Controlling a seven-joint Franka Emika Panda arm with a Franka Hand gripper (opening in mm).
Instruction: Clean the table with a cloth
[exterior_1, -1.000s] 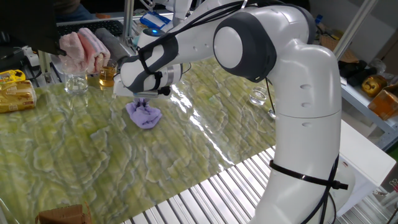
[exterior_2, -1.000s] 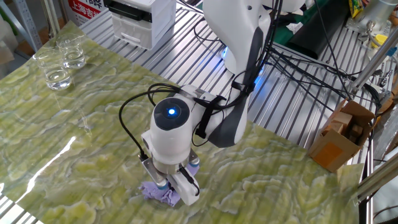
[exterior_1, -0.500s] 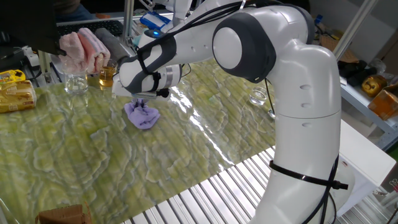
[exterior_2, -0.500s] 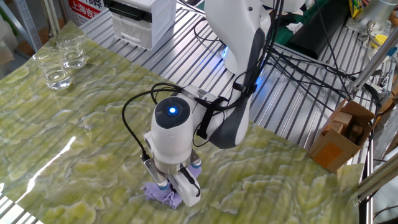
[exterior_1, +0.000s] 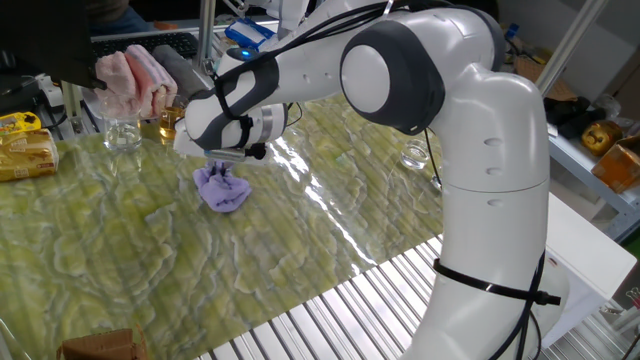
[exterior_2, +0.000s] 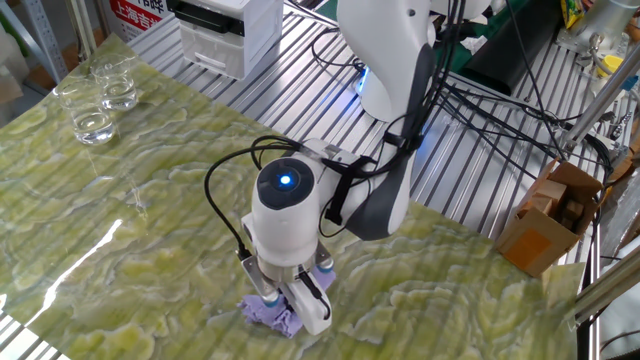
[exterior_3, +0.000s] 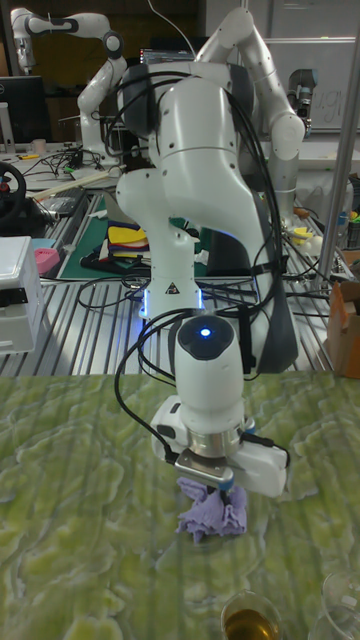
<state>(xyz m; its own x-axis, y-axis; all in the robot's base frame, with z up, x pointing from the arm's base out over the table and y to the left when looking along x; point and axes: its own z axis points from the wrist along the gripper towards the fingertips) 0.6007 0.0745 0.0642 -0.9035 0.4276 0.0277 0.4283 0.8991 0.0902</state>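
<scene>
The lavender cloth (exterior_1: 222, 190) lies bunched on the olive-green marbled table (exterior_1: 150, 260). It also shows as a cloth (exterior_2: 272, 315) under the arm's wrist and as a cloth (exterior_3: 211, 512) below the hand in the tall view. My gripper (exterior_1: 224, 170) points straight down and is shut on the top of the cloth, pressing it onto the table. The gripper (exterior_2: 288, 303) fingertips are sunk in the fabric, and the gripper (exterior_3: 213, 486) fingers are mostly hidden by the hand.
Folded pink towels (exterior_1: 135, 80), a clear glass (exterior_1: 123, 133) and a glass of amber liquid (exterior_1: 172, 122) stand at the back left. Another glass (exterior_1: 415, 155) sits near the arm's base. Clear glasses (exterior_2: 98, 105) stand at a corner. Yellow packets (exterior_1: 25, 145) lie left. Silver slats (exterior_1: 330, 310) edge the table.
The gripper has dragged the cloth a short way to the left across the table in one fixed view. It stays shut on the cloth throughout.
</scene>
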